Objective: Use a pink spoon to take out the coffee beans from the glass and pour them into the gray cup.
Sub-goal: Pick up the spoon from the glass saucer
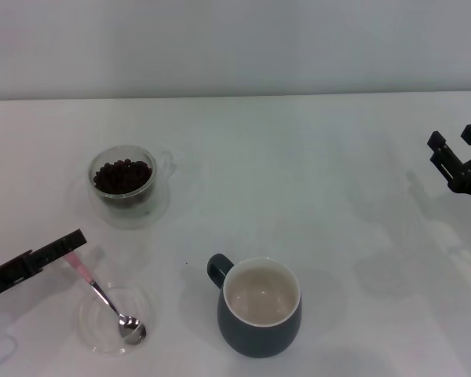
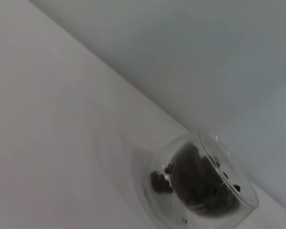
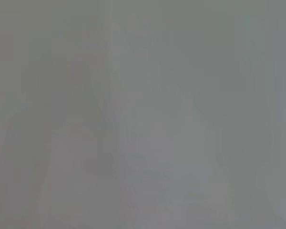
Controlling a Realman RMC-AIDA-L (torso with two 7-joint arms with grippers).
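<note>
Left hand (image 1: pixel 72 245): low at the left edge of the worktop (image 1: pixel 322 181), reaching in from the side. Its tip meets the pink end of the pink spoon (image 1: pixel 110 302). Whether the fingers are closed on the handle cannot be told from the head view, and the left wrist view does not show them.

Pink spoon: lies slanted, its handle raised toward the left hand and its silver bowl resting inside a flat clear dish (image 1: pixel 90 326) at the near left of the worktop. The bowl appears to hold no beans.

Glass (image 1: pixel 124 182): stands upright behind the dish, well apart from it, with its thin handle pointing right. The coffee beans (image 1: pixel 122 174) fill its inner cup as a dark heap. The left wrist view shows the same glass (image 2: pixel 200 191) close by, with the beans (image 2: pixel 200 183) inside.

Gray cup (image 1: pixel 259 308): upright near the front centre, to the right of the dish and apart from it, with its loop handle turned to the left rear. Its cream inside shows no beans.

Right hand (image 1: pixel 458 157): at the far right edge, raised, well apart from all items, fingers spread with nothing between them. The right wrist view shows only a blank grey surface.
</note>
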